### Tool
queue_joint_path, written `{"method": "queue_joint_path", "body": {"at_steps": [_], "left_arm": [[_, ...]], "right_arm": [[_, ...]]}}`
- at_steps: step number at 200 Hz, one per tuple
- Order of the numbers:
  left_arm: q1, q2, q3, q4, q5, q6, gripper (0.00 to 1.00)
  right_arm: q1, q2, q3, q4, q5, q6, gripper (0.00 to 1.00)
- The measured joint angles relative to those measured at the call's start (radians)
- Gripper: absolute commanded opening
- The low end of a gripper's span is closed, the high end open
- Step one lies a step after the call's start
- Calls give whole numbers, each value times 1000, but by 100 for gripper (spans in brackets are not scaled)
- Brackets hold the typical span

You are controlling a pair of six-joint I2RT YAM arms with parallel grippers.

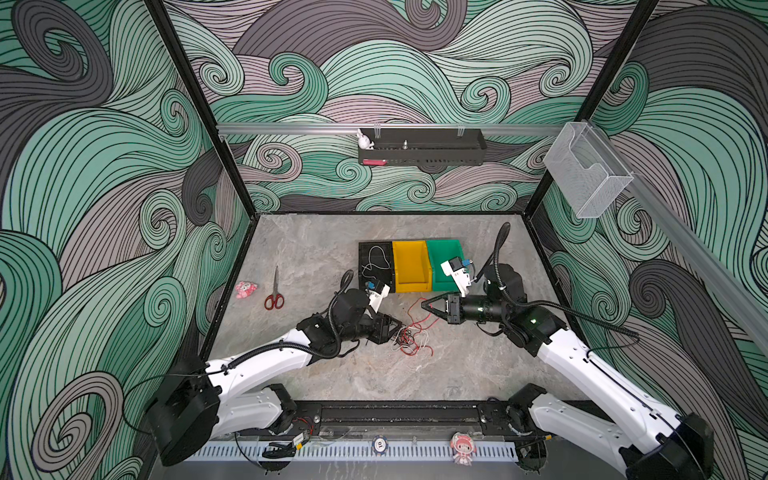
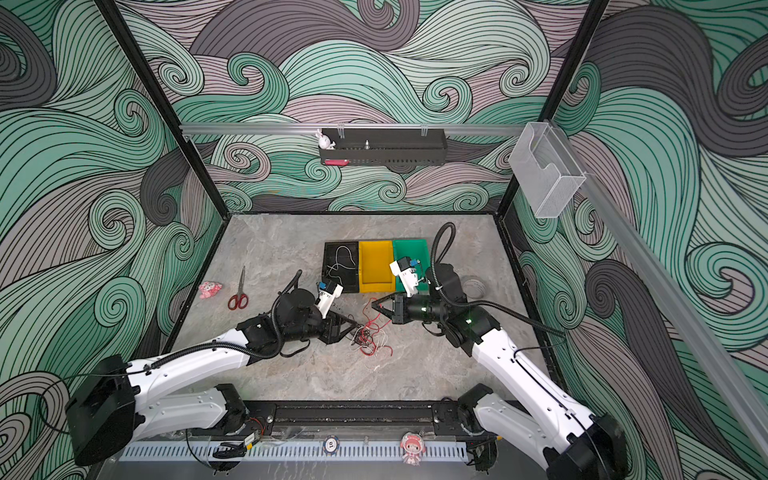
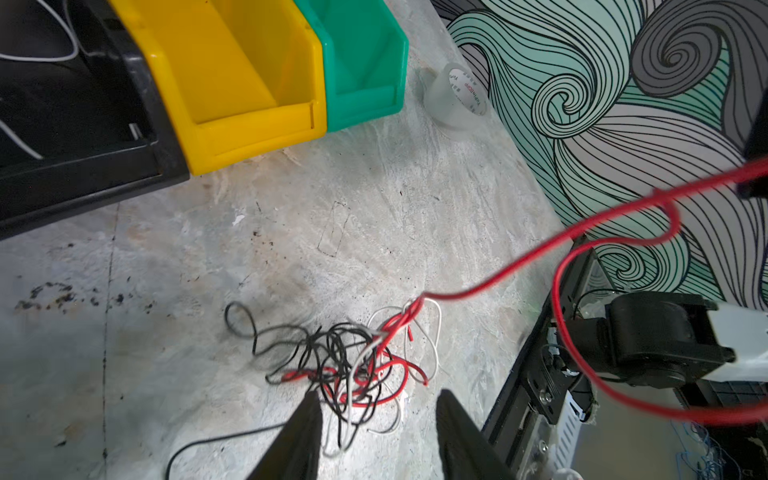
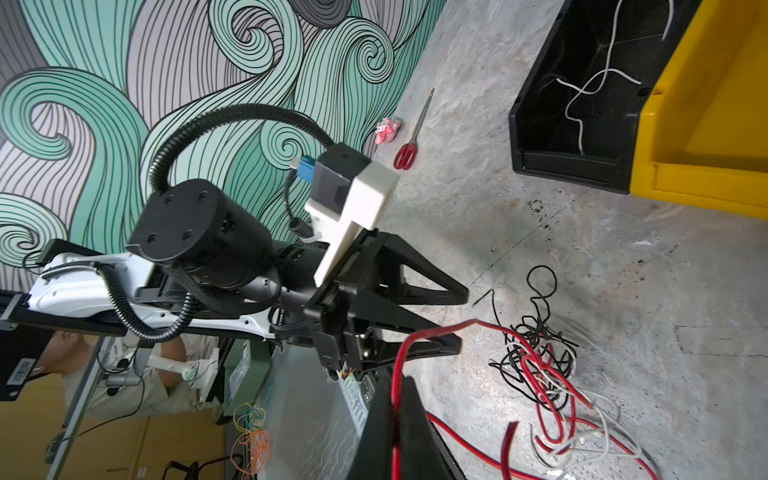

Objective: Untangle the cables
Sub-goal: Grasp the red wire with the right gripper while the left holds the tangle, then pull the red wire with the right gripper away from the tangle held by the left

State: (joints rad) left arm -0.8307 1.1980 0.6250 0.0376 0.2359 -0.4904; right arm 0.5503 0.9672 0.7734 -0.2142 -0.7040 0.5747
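- Left wrist view: the cables [image 3: 357,365] lie as one knot of red, black and white strands on the bench [image 3: 374,208], directly ahead of the left jaws.
- In both top views the cables [image 1: 409,338] sit mid-bench, between the two arms and on the near side of the yellow bin [image 1: 411,266].
- Left jaws: apart, above the bench and short of the knot. Nothing is clamped.
- Right jaws: together, clamped on the red cable [image 3: 457,296], which rises out of the knot in a slack curve toward them.
- One white cable [image 4: 598,78] lies separate from the rest, inside the black bin [image 1: 361,266] at the left end of the bin row.
- Handling (judgement): the strands are light and limp and hold no shape. The smooth insulation is likely to slip in a weak clamp. A hard pull is likely to tighten the loops rather than free them.
- Hold point (judgement): take a single strand where it stands clear of the knot, such as the black loop [image 3: 227,316], or take a free end. Avoid the dense middle, where one clamp would catch several colours at once.
- With the red cable raised, the knot probably needs pinning to the bench, or the whole bundle will lift with it.
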Motion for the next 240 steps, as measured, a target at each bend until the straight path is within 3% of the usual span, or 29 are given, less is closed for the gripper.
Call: {"method": "queue_joint_path", "body": {"at_steps": [57,99,148,240], "left_arm": [[-23,157,56,62,27,65,44],[-23,212,63,90,32,69,30],[-23,212,63,90,30,68,9],[-22,112,-27,69,-81,22,2]], "right_arm": [[2,-18,0,54,-51,55,1],[2,-26,-4,79,-64,70,1],[-7,-52,-15,45,-14,45,1],[-196,-138,-17,-98,70,-7,0]]}}
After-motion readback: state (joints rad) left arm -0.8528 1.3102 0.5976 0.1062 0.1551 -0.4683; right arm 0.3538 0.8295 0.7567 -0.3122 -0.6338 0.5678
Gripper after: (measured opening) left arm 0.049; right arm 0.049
